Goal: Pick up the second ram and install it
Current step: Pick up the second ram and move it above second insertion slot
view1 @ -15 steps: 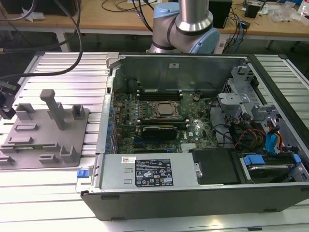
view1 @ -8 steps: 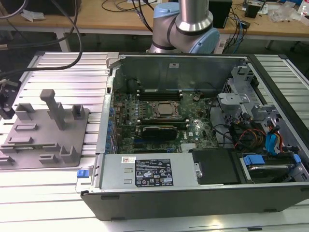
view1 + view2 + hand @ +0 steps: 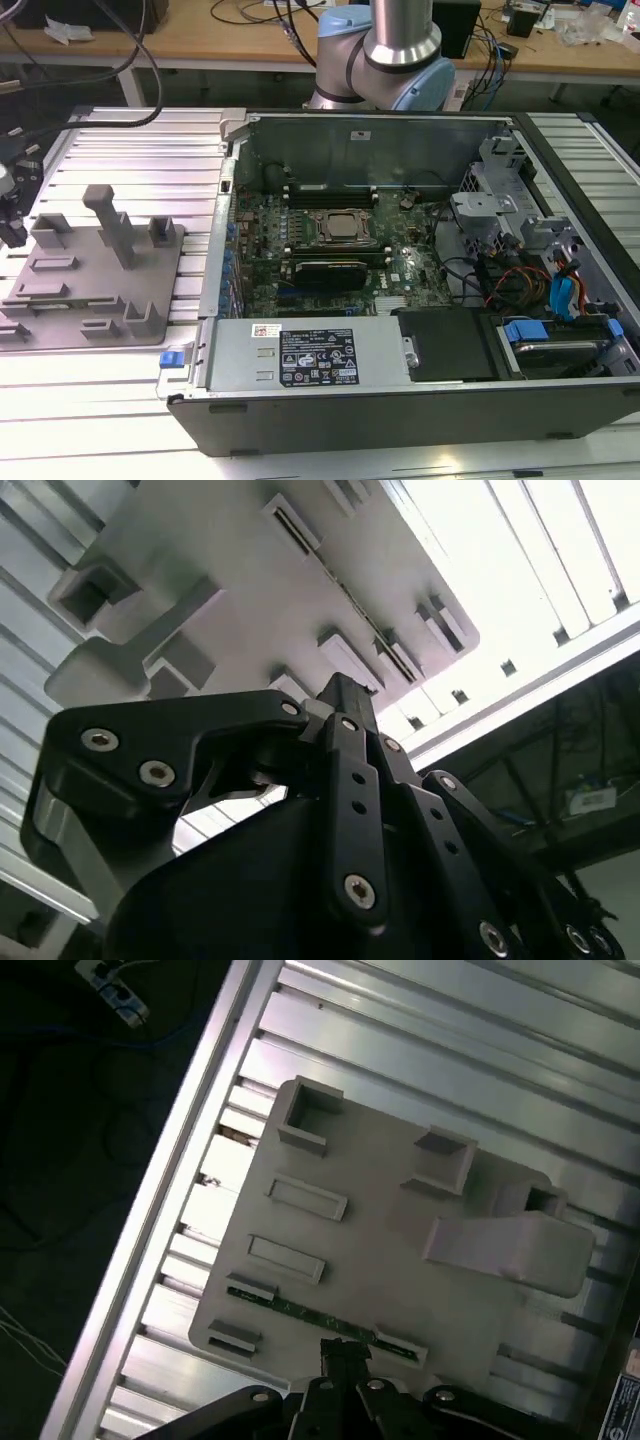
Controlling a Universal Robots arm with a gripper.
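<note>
Hand [image 3: 345, 1352]: poised right at the mid-length of the second ram [image 3: 300, 1311] in the first wrist view. It is pressed together, not pinching the strip.
Progress: judged early. The strip still lies in its fixture, well apart from the machine it belongs in, so the lift, the carry and the seating all appear left to do.
Desk [image 3: 150, 140]: slatted aluminium, carrying the computer case and the fixture plate side by side.
Computer case [image 3: 350, 135]: open, towards the exterior view's right. It holds a green motherboard [image 3: 405, 270] with a processor socket [image 3: 335, 228] flanked by long black slots [image 3: 330, 190]. A grey power supply box [image 3: 235, 362] runs along the near wall, and a drive cage [image 3: 485, 215] with cables sits at the exterior view's right. Whether any slot is already filled cannot be told.
Fixture plate [image 3: 380, 1220]: grey, at the exterior view's left, with raised blocks and shallow pockets. A narrow slot along one edge holds the strip.
Second ram: thin and green, lying lengthwise in that slot.
</note>
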